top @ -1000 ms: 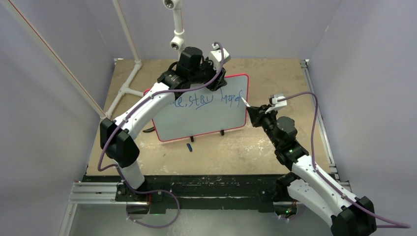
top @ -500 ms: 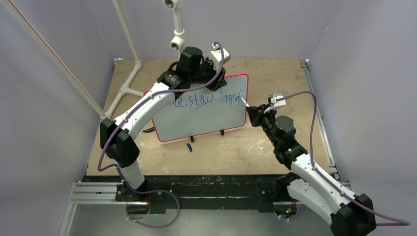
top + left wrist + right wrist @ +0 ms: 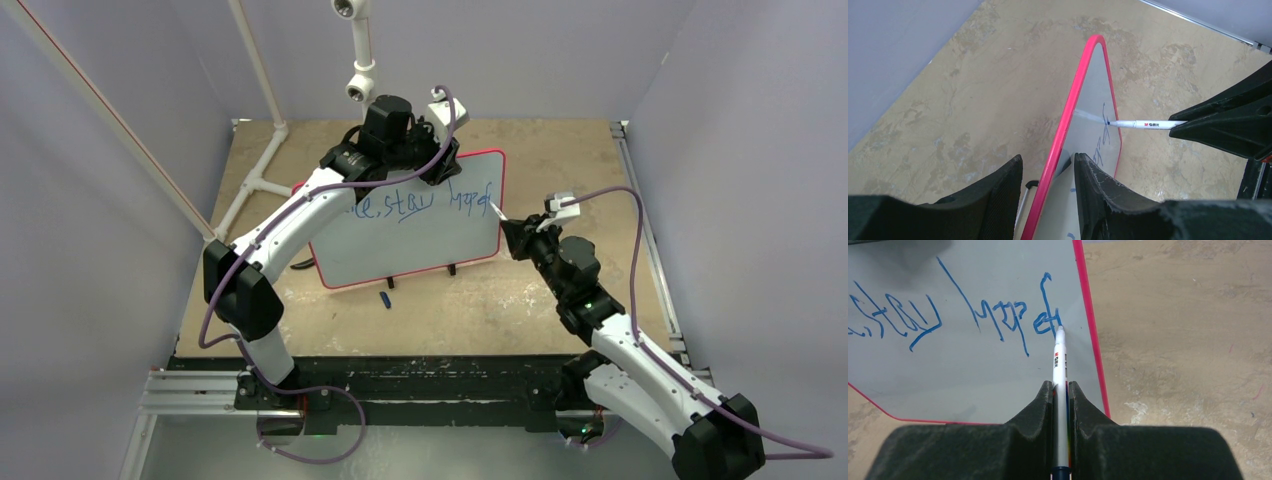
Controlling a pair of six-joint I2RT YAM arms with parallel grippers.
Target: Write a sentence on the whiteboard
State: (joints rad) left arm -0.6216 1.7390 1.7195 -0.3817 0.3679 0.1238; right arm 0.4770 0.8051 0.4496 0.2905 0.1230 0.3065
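The whiteboard, red-framed, stands tilted on small black feet in the middle of the table. The sentence runs across its upper part in blue handwriting, and its left end is hidden behind my left arm. My left gripper is shut on the board's top edge, one finger on each side of the red frame. My right gripper is shut on a white marker. The marker's tip touches the last blue letter near the board's right frame. The left wrist view shows the marker meeting the board from the right.
A small blue marker cap lies on the table in front of the board. White pipes run along the back left, and one hangs above the board. A metal rail lines the right table edge. Walls close in on all sides.
My right arm has stayed almost still, with the marker tip staying at the last letter. The left arm and the board have not moved.
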